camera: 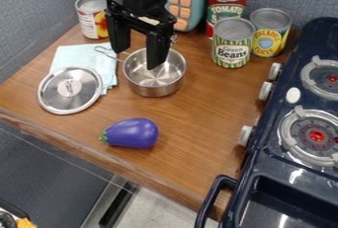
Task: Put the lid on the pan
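The lid [69, 90] lies flat to the left of the pan as viewed, its upper part on the pale blue cloth [76, 57] and its lower part on the wooden counter [198, 113]. A small round fitting, apparently the knob, sits at its centre. Beside it stands the pan [155, 89], upright and uncovered, its wire handle [109, 54] pointing toward the upper left over the cloth. The gripper [137, 59] hangs above the pan, its two fingers spread well apart with no lid between them. Step in hand, as judged: collect the lid. The gripper should be brought over the lid's centre, lowered with the fingers astride the knob, and closed squarely; a hold on one side would probably let the disc tilt. The metal is likely smooth, so the grip should be confirmed by a short straight lift before travel. Carry it level and above the rim and wire handle, either of which could catch the edge; then centre, lower gently and release once seated. Further out, the purple eggplant [133, 133] lies nearer the counter's front edge, and the green beans can [232, 44] stands beyond the pan, both apart from the likely path.
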Controlling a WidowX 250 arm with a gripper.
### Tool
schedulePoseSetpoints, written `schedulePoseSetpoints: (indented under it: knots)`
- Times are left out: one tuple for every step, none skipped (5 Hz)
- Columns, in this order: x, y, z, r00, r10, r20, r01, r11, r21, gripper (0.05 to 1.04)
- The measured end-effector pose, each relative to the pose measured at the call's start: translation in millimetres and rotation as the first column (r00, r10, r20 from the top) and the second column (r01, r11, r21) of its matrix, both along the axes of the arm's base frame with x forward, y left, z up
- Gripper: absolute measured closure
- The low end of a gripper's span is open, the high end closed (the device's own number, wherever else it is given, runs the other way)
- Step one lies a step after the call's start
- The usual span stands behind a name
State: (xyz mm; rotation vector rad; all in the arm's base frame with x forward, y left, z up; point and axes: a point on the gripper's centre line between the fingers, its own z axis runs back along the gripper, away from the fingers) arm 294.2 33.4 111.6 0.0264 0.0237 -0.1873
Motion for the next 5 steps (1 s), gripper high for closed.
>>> schedulePoseSetpoints:
  knots:
    - [-0.7,-0.1,-10.2,0.999,0.008,-0.033,-0.008,1.0,-0.003,0.083]
    - [-5.1,27.0,-17.4,0.987,0.133,-0.085,-0.134,0.991,0.001,0.083]
    - [-10.0,42.7,-17.2,0.974,0.207,-0.092,-0.207,0.978,0.009,0.083]
    - [-12.9,50.2,-17.3,0.965,0.246,-0.095,-0.244,0.969,0.034,0.083]
    - [-19.4,63.2,-7.3,0.924,0.38,-0.038,-0.373,0.919,0.125,0.083]
